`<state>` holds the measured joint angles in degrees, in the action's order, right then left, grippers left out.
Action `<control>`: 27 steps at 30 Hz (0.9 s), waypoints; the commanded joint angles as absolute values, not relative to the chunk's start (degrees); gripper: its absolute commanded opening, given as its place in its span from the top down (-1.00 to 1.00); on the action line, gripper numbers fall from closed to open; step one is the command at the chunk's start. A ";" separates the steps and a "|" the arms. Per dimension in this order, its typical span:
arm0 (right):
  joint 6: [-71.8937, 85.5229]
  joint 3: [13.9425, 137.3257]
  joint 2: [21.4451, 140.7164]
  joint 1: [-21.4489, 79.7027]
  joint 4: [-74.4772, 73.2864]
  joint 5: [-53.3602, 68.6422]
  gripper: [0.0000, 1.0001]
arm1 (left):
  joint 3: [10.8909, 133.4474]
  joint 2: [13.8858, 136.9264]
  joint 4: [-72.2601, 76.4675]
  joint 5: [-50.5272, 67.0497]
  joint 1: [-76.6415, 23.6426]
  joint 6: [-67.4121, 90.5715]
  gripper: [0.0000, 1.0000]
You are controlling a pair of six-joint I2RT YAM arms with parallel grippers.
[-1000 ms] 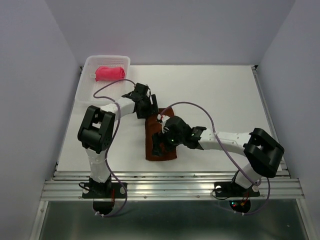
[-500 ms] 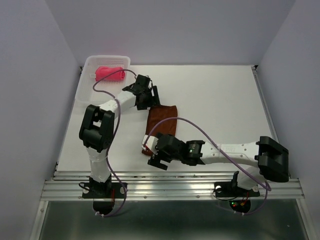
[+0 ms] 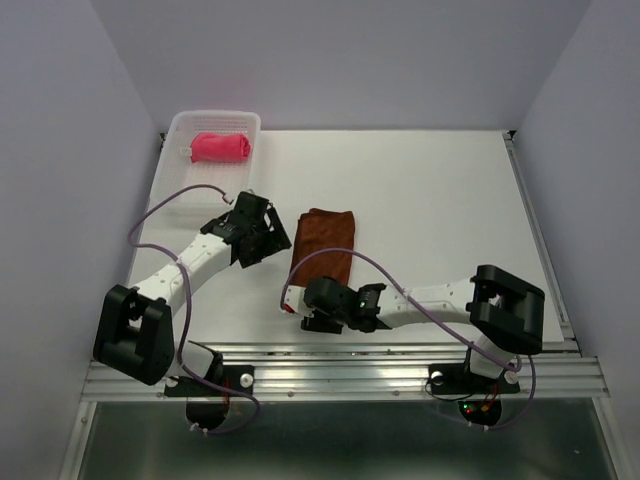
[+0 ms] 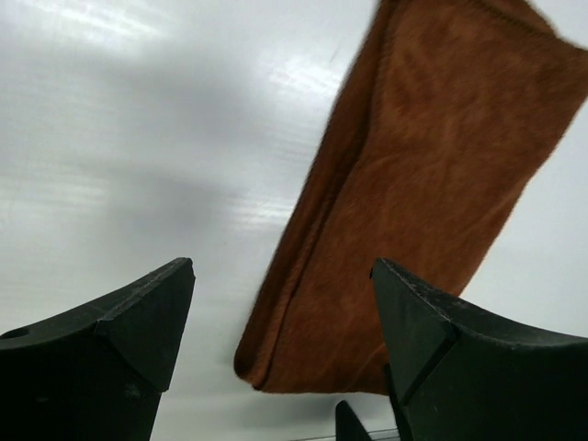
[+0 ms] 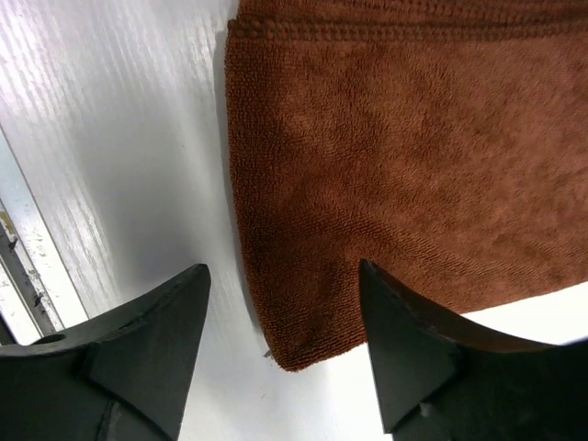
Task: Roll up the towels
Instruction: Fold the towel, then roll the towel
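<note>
The rust-brown towel (image 3: 325, 243) lies flat and folded on the white table, its long side running away from me. My left gripper (image 3: 270, 232) hovers just left of it, open; in the left wrist view the towel (image 4: 413, 175) stretches ahead, its near corner between the open gripper's (image 4: 283, 308) tips. My right gripper (image 3: 298, 302) sits low at the towel's near end, open; in the right wrist view the gripper (image 5: 285, 317) straddles the towel's (image 5: 413, 138) near corner without holding it. The pink towel (image 3: 220, 147) lies rolled inside the basket.
The translucent white plastic basket (image 3: 175, 185) stands at the table's back left corner. A metal rail (image 3: 340, 365) runs along the near edge, just nearer me than my right gripper. Purple cables loop over both arms.
My left arm has drawn back left and nearer, off the towel's far end. My right gripper has come down at the towel's near end and its jaws have narrowed a little.
</note>
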<state>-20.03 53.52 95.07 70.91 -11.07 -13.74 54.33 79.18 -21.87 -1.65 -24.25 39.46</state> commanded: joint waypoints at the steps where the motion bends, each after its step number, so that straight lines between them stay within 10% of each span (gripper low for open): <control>1: -21.36 53.00 96.41 70.93 -8.70 -15.90 -0.30 | 50.46 74.89 -24.52 -3.35 -23.73 43.15 -0.79; 4: -20.74 53.44 99.13 70.93 -8.35 -16.35 -0.22 | 48.78 72.69 -24.08 -2.46 -23.56 43.51 -0.79; 10: -19.08 55.81 100.64 70.93 -9.49 -18.37 0.59 | 50.36 71.63 -27.85 -5.27 -22.50 41.23 -0.79; 27: -8.62 71.18 99.40 58.29 -25.05 9.39 0.69 | 50.80 70.05 -28.30 -0.26 -20.57 36.39 -0.79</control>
<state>-10.63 67.59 99.79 62.26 -22.94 1.06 49.19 71.81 -26.74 -0.89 -21.43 38.46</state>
